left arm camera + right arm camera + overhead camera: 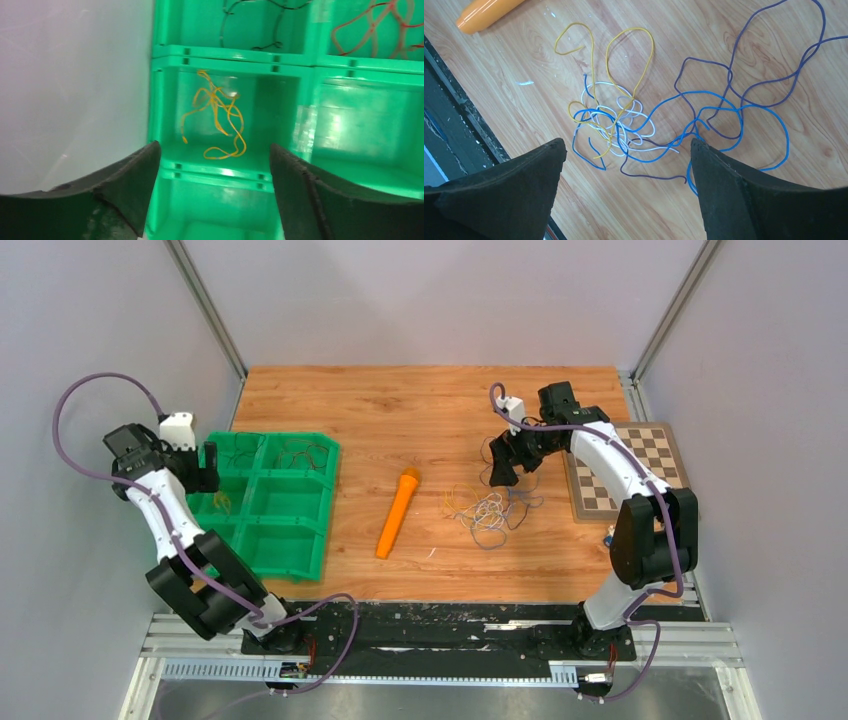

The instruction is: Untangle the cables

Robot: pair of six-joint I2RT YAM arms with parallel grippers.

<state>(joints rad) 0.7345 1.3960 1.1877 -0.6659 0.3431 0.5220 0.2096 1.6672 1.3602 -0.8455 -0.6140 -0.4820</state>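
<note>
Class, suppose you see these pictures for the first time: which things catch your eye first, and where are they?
The bright green tray at the left of the table stands out, with an orange-yellow cable lying in one of its compartments. An orange toy microphone lies mid-table, and right of it sits a tangle of cables, blue, purple, yellow and white, below the open right gripper.

On my feed the loose cables (624, 125) are yellow, white, bright blue and dark purple against the tabletop (400, 410), which is warm brown wood grain. The tray (300, 540) is vivid green and holds a yellow-orange wire (215, 107), a red wire (371, 30) and a dark wire (278, 25). The toy microphone (398, 512) is orange, and the checkerboard (660, 455) has brown and cream squares.
</note>
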